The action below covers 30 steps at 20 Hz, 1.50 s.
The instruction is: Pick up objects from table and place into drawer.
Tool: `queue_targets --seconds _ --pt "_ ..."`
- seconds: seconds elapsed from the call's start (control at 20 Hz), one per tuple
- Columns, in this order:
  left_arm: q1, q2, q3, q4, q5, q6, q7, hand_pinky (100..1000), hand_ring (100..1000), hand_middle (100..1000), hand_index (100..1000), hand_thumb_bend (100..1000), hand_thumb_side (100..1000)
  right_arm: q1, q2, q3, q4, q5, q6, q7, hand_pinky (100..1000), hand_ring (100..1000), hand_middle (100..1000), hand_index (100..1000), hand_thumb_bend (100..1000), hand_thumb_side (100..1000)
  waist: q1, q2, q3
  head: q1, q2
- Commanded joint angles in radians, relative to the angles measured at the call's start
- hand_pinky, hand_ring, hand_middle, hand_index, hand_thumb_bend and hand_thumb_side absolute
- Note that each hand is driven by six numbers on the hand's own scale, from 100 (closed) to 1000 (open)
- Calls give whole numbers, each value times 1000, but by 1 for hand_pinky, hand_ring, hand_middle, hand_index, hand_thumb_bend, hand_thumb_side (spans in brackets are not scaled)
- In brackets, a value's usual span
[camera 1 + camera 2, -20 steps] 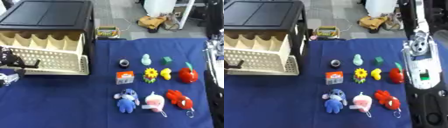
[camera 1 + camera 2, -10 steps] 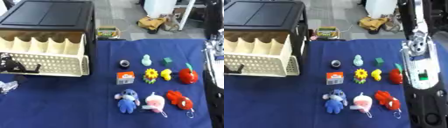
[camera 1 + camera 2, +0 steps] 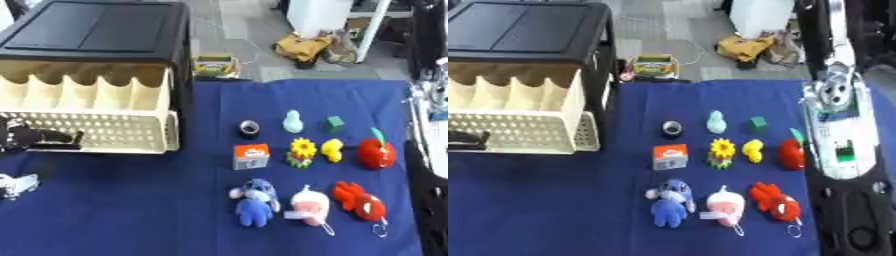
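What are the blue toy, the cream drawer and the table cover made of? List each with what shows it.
Blue toy: looks like soft plush fabric, matte and fuzzy-edged with rounded limbs.
Cream drawer: likely rigid moulded plastic, smooth, with a perforated front wall and straight dividers.
Table cover: apparently woven cloth, matte dark blue, without glare.

No legible text, number or brand is showing in either view. The small box (image 3: 214,65) beyond the table's far edge and the orange-and-white cube (image 3: 252,156) are carrying printed markings, but these cannot be read.
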Motion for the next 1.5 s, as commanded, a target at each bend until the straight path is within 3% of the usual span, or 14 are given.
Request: queue_targets --seconds 0.05,1.05,1.3,1.5 --pt "0 49 26 -35 15 0 -4 100 100 100 962 100 1000 -20 -12 -4 -19 6 1 -3 783 772 699 917 100 1000 2 -18 1 0 -8" --pt "74 91 127 -174 106 25 16 100 100 100 920 100 1000 -20 -6 -6 -26 11 3 -12 782 772 702 916 100 1000 -5 -24 3 -9 -9" --pt "88 80 164 -232 176 35 31 100 100 100 893 100 1000 -20 -5 -8 -27 14 4 -16 782 773 703 916 100 1000 -7 -26 5 -18 -5" --pt "64 51 203 -241 278 2 84 100 100 100 860 100 1000 -22 -8 -7 -24 18 5 -17 782 773 704 916 100 1000 -8 -27 6 -32 3"
